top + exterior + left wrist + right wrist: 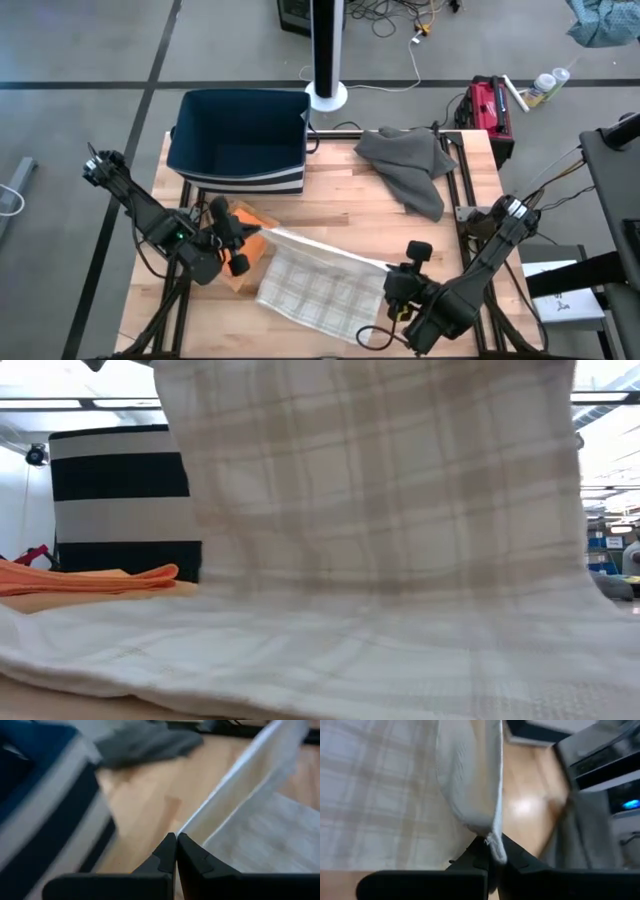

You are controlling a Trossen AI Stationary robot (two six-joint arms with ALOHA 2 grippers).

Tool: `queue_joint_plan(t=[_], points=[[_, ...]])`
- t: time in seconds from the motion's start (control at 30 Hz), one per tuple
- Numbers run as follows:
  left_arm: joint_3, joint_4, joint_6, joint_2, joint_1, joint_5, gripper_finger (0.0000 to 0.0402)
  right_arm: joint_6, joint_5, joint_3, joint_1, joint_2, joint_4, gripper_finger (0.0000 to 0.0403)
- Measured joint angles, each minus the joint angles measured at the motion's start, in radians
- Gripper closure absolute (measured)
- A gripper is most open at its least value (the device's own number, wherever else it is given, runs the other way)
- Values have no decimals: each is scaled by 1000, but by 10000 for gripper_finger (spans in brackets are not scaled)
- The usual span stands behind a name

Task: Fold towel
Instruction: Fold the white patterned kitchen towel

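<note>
Bright even light, blurred wrist views

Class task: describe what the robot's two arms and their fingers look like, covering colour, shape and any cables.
Both arms are dark, slim and jointed. The left arm and right arm carry thin black cables along their links. Each ends in a blocky black gripper: left gripper, right gripper. The fingers are matte black wedges with stepped inner edges.

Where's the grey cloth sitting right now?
In the high view the grey cloth lies crumpled at the table's far right, beside the dark striped bin.
</note>
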Motion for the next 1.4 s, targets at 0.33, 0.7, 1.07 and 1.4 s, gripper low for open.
queue_joint_plan(t=[0.33,0.7,1.07,1.4], points=[[-15,-18,-44,-1,124,-277,401,-288,238,-71,-115,-1,-7,401],[-14,-150,-121,-15,201,-78,401,-498,289,-194,-356,-1,-1,401],[-12,-176,-162,-42,50,316,401,-482,125,-127,-230,-15,18,401],[-12,136,-130,-14,-237,373,401,-367,-54,-122,-4,-18,206,401]])
